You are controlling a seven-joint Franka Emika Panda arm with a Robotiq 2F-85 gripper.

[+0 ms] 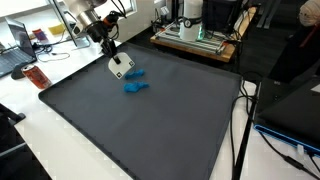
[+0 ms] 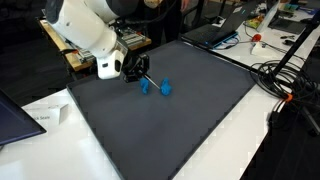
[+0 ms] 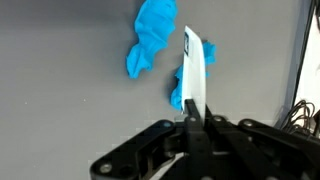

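I had the tool (image 3: 192,120) pressed together on a thin white flat plate (image 3: 195,68). The plate rose from the fingertips toward the top of the wrist view, just right of centre. I judged it light, stiff and smooth, the sort of thing that could twist or slide in a pinch. The grip sat at its lower end, and a hold closer to its middle would likely have steadied it more. Just beside it, in the upper middle of that frame, lay a crumpled bright blue piece of soft material (image 3: 150,40) on the dark grey mat (image 3: 60,90) that covered the white bench (image 1: 40,130). It looked very light and limp, so I reckoned it would give under any push, and a raised fold on the bulkier lump seemed the best place to take it. In an exterior view the blue (image 2: 146,86) showed as two lumps left of centre, and I could not tell whether they were joined. The plate hid a smaller blue patch behind it, and the fingers covered the plate's lower end. I could not tell what the plate was made of, or whether its far tip touched the blue or the mat. In both exterior views I could make out the plate.
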